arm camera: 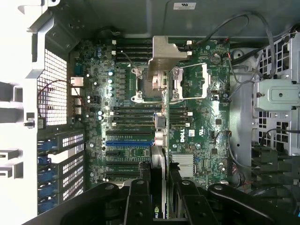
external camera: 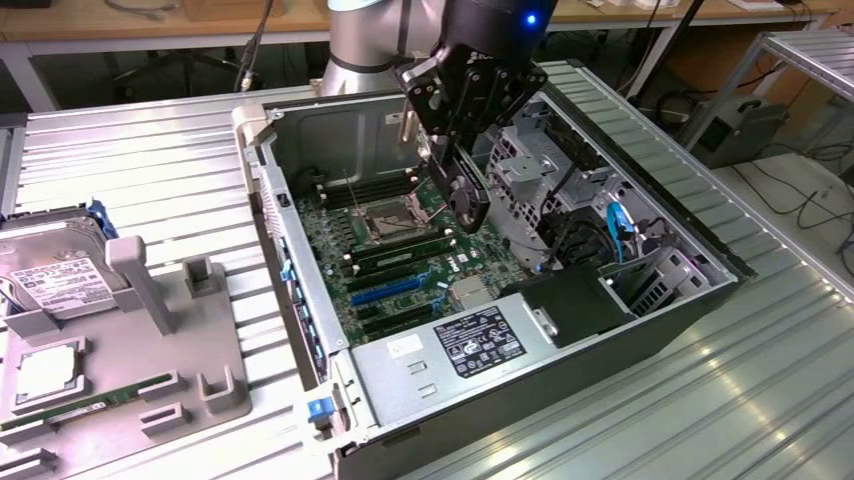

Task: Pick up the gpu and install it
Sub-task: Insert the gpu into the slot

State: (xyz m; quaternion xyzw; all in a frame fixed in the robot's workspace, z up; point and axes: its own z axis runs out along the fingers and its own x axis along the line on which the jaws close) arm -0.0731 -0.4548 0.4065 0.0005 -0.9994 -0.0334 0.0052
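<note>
From the exterior view's left: the grey tray, then the open case, where the gripper, clenched on the gpu, holds it edge-down above the motherboard. We judge installation is in hand, calling for the card's edge aligned over an expansion slot. The arm reaches steeply downward.

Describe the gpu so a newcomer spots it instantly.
Find the open computer case. Above its motherboard, the end effector holds the gpu: a thin dark card with a round black fan. It alone is held on edge, clear of the board.
</note>
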